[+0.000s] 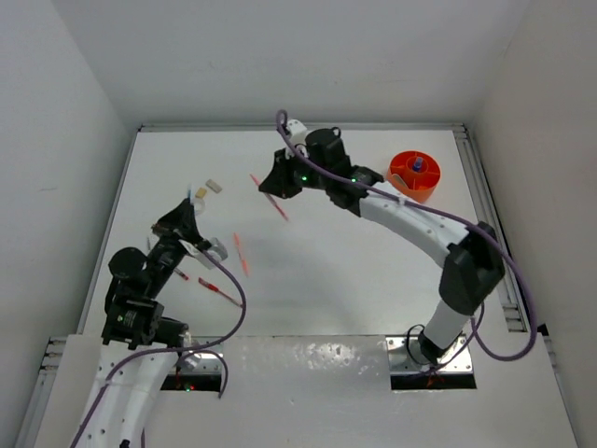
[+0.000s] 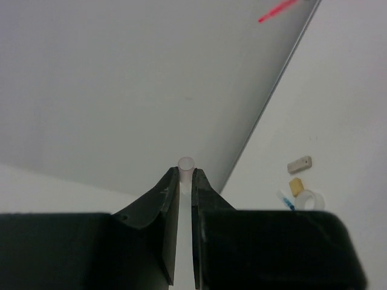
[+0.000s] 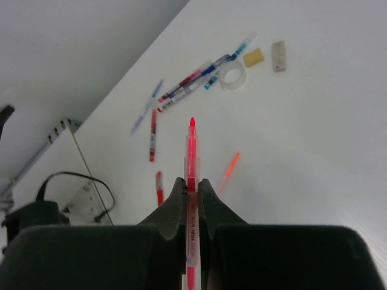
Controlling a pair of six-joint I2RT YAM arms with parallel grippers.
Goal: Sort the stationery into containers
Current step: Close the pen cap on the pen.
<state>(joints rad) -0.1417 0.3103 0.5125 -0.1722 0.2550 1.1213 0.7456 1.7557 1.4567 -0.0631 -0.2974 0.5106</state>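
- My right gripper (image 3: pixel 192 181) is pinched tight on a red pen (image 3: pixel 191 142). The pen runs lengthwise between the fingers, with its tip poking out ahead.
- My left gripper (image 2: pixel 185 176) is nearly closed as well, clamped on a thin white pen (image 2: pixel 185 163) whose round end sticks out just past the fingertips.
- In the overhead view the right gripper sits at upper middle and the left one at centre left, well apart.
- The right wrist view shows what the overhead barely resolves. A bunch of loose pens (image 3: pixel 181 90), blue-and-white and red, lies at its upper middle. Just beside them are a clear tape ring (image 3: pixel 231 75), a small yellow block (image 3: pixel 253 57) and a beige block (image 3: pixel 278 55).
- Only the overhead view shows the orange tub (image 1: pixel 415 177), at upper right and away from both grippers. A blue-capped bottle (image 1: pixel 419 165) stands inside it; I cannot tell which compartment.
- The table (image 1: pixel 326 271) is flat matte white, closed in by plain white walls (image 1: pixel 56 140) on the left, far and right sides.
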